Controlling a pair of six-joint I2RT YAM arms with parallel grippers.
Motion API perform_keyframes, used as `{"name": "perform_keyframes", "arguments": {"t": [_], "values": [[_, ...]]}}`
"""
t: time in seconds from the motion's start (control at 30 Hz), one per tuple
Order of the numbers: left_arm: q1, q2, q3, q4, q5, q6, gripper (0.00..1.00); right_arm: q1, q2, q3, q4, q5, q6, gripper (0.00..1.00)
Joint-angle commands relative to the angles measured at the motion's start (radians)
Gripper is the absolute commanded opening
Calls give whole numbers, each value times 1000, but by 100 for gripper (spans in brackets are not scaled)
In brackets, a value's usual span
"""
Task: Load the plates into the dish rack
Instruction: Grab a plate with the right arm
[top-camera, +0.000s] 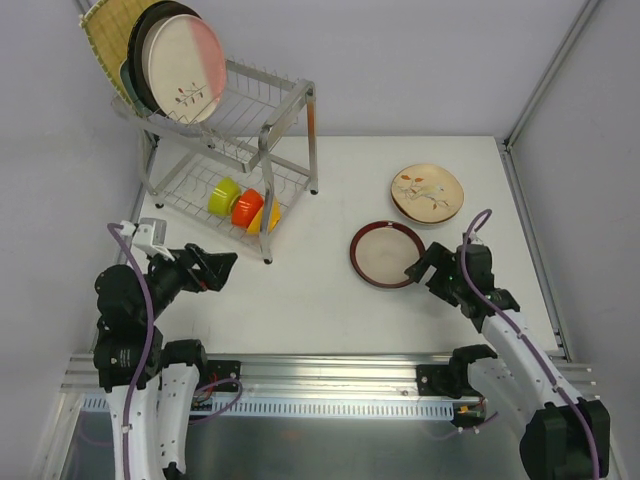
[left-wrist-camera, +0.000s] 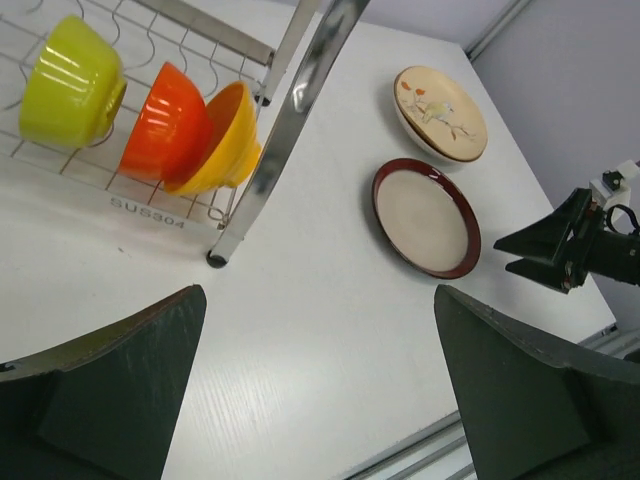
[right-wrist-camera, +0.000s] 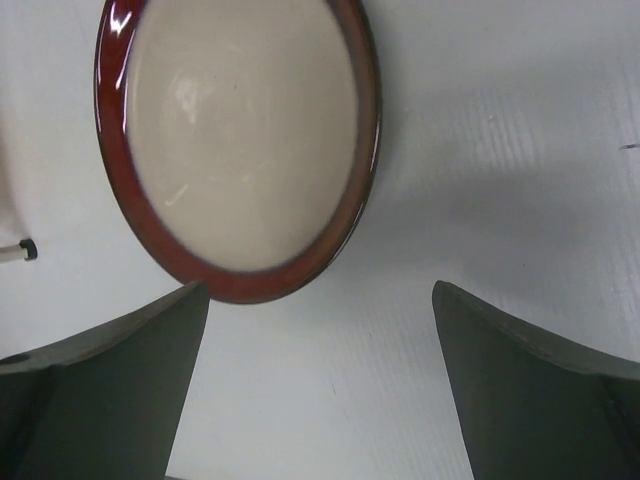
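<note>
The silver wire dish rack (top-camera: 285, 110) stands at the back left. Its top tier holds several upright plates: a yellow woven square one (top-camera: 103, 35), a dark-rimmed one and a cream-pink floral one (top-camera: 185, 68). On the table lie a round dark-red-rimmed cream plate (top-camera: 385, 254) and a cream floral plate (top-camera: 428, 192); both also show in the left wrist view (left-wrist-camera: 425, 216) (left-wrist-camera: 440, 110). My right gripper (top-camera: 414, 268) is open just right of the red-rimmed plate (right-wrist-camera: 240, 140). My left gripper (top-camera: 222, 268) is open and empty, in front of the rack.
Green (top-camera: 223, 195), orange (top-camera: 246, 207) and yellow (top-camera: 268, 217) bowls sit on the rack's lower tier. The rack's front leg (top-camera: 266, 255) stands close to my left gripper. The table's right edge runs to the right of the floral plate.
</note>
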Motion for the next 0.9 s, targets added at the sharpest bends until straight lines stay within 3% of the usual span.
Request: {"name": "perform_keyframes", "arguments": {"t": [0.0,0.4,0.57,0.87], "values": [[-16,-20,-64,-26,-9,25,99,-45,28,-24,127,-32,71,99],[-37,-41,-267,43,-35,-19,99,-98,147,-114,348,-89,142,92],[-39,-45,-270,47,-66,-18,99,-100,230,-131,429,-95,184,88],[-39,-35,-272,55,-38,-13,99,-103,376,-145,523,-92,249,70]]}}
